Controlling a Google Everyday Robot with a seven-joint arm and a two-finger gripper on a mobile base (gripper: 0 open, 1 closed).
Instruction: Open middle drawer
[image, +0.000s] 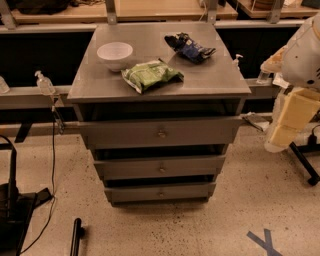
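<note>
While claw (281, 136) hangs right, bowl (115, 53), bag (151, 75) atop.

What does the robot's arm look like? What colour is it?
The arm shows at the right edge, beside the cabinet. It has a smooth, rounded white shell. Below it hangs the gripper, which looks blocky and pale cream-yellow, like foam. No cables on it can be seen.
</note>
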